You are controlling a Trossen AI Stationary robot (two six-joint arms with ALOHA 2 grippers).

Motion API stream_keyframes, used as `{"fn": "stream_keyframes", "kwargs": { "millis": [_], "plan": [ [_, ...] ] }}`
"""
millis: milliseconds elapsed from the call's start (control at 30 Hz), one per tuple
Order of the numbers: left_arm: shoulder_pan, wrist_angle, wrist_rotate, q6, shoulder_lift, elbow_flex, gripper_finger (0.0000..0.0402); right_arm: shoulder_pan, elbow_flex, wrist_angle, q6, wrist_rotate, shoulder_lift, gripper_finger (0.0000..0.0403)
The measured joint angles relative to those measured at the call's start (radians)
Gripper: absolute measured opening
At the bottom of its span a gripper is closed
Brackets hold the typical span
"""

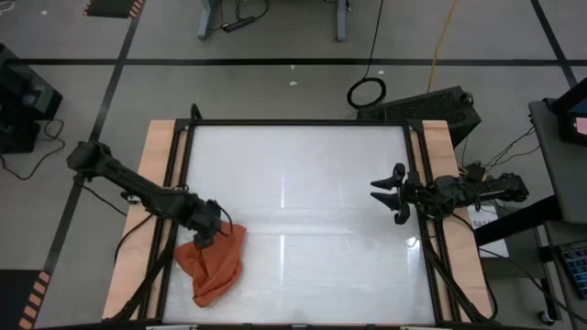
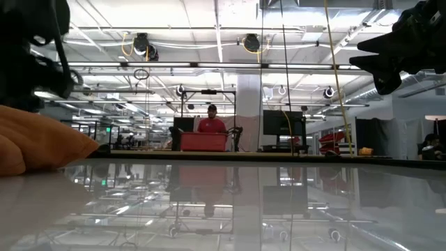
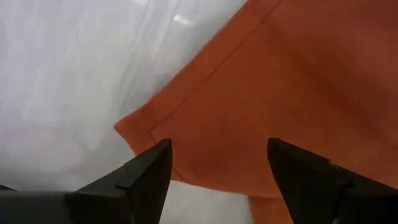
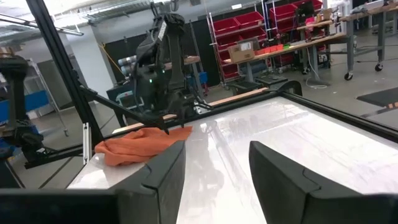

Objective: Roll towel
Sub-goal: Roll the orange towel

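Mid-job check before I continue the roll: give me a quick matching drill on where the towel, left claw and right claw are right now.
Column one:
1. towel
2. left claw
3. right claw

Column two:
A. open, held above the table's right side, well clear of the cloth
B. crumpled in a heap near the table's left front corner
C. open, poised over the cloth's upper edge

Pairs: 1-B, 2-C, 3-A
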Motion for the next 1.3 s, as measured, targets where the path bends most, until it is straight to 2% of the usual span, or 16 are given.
{"fn": "stream_keyframes", "kwargs": {
  "millis": [200, 400, 1300],
  "plan": [
    [0.0, 0.09, 0.024, 0.074, 0.148, 0.006, 0.0234, 0.0, 0.0, -0.026, 0.003, 0.0, 0.0, 0.0169],
    [0.001, 0.116, 0.045, 0.08, 0.171, 0.008, 0.0199, 0.0, 0.0, -0.033, 0.003, 0.003, 0.0, 0.0169],
    [0.001, 0.121, 0.05, 0.07, 0.17, 0.003, 0.0196, 0.0, 0.0, -0.05, -0.014, 0.004, 0.0, 0.0169]
  ]
}}
